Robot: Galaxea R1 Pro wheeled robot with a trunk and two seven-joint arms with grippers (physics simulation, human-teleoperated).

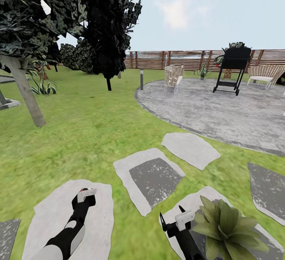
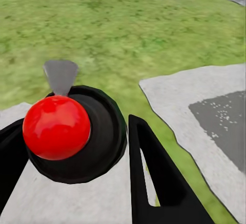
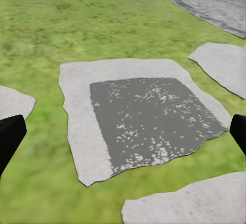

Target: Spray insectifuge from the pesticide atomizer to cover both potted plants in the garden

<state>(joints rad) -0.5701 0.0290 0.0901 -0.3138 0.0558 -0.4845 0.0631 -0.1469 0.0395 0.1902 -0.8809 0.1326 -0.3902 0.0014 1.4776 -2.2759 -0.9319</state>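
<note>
The pesticide atomizer [image 2: 69, 131] is a black round body with a red ball top and a grey nozzle. My left gripper [image 2: 77, 149] is shut on it, one black finger on each side. In the head view the left gripper [image 1: 84, 199] hovers low over a pale stepping slab [image 1: 59, 216], and the atomizer's red top [image 1: 83, 190] peeks out. One potted plant [image 1: 228, 223], a rosette of broad green leaves, sits at the lower right. My right gripper [image 1: 171, 214] stands open just left of it, fingers [image 3: 10, 137] wide apart over a slab.
Grey stepping slabs [image 1: 152, 176] cross the lawn toward the round paved patio [image 1: 221, 109]. On the patio stand a black grill [image 1: 233, 69] and wicker chairs [image 1: 173, 77]. A leaning tree trunk [image 1: 25, 89], a striped agave [image 1: 41, 86] and a short post [image 1: 141, 79] stand left. A slatted fence [image 1: 186, 58] closes the back.
</note>
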